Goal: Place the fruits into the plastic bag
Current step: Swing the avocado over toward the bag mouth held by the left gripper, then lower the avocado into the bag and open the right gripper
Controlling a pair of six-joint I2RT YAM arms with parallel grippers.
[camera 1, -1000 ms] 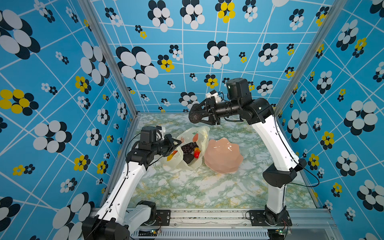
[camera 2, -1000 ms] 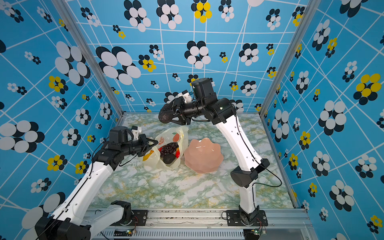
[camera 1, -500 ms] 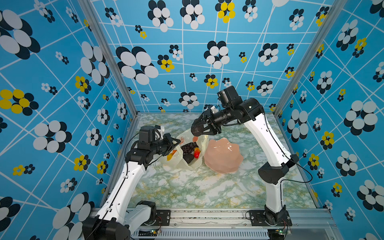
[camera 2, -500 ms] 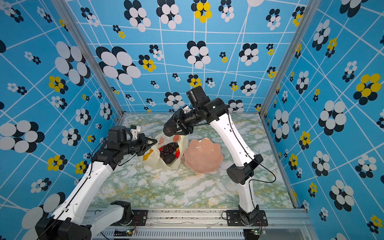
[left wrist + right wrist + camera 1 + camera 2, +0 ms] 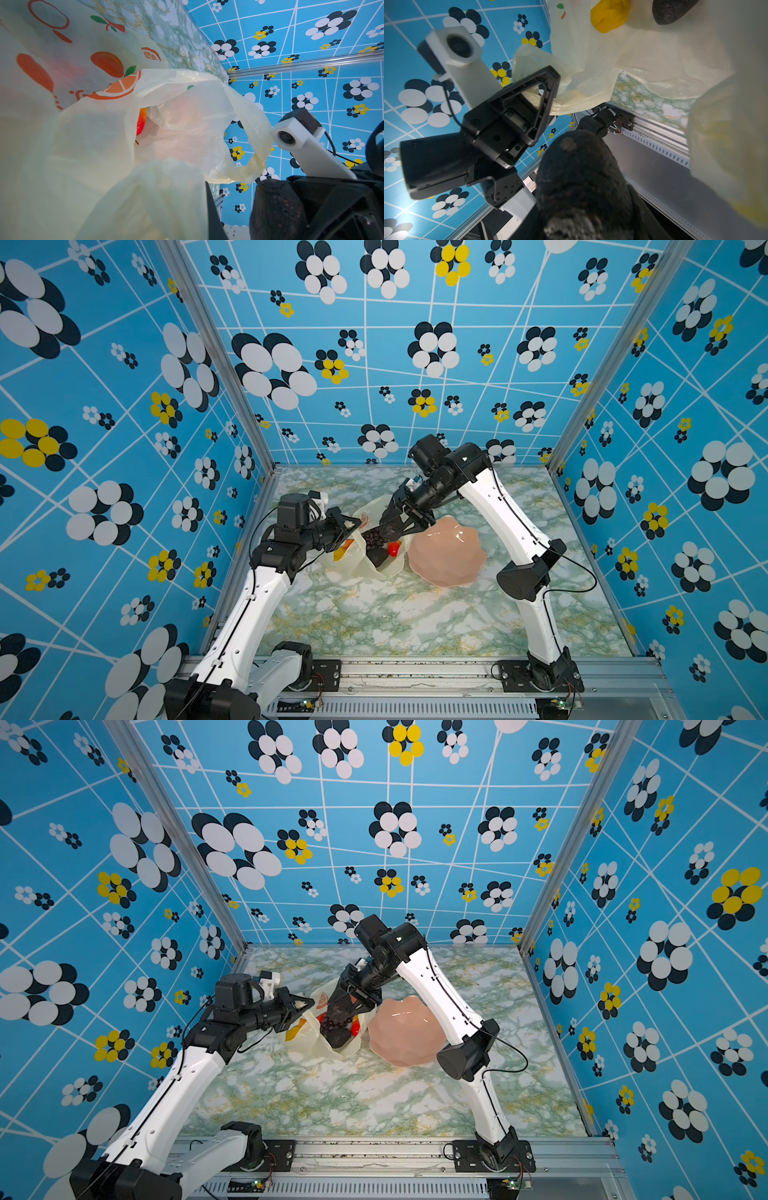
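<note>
The walls (image 5: 374, 364) are sky blue, crossed by white lines and strewn with black-and-white and black-and-yellow flower motifs. The tabletop (image 5: 395, 614), at lower centre, is white-green marble with yellow veins. The plastic bag (image 5: 187, 93) is translucent pale yellow, printed with orange slices and green leaves. The bowl (image 5: 449, 556) is salmon pink. Fruits: bumpy oval (image 5: 581, 176), near-black; grape bunch (image 5: 330, 1026), dark purple; red piece (image 5: 394, 548); yellow piece (image 5: 610, 14). The arms (image 5: 494, 506) have white links and black joints.

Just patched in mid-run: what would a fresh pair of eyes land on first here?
The right gripper hangs over the plastic bag's open mouth, clamped on a dark bumpy fruit. The left gripper, shut on the bag's edge, holds it open beside the pink bowl, which looks empty.
</note>
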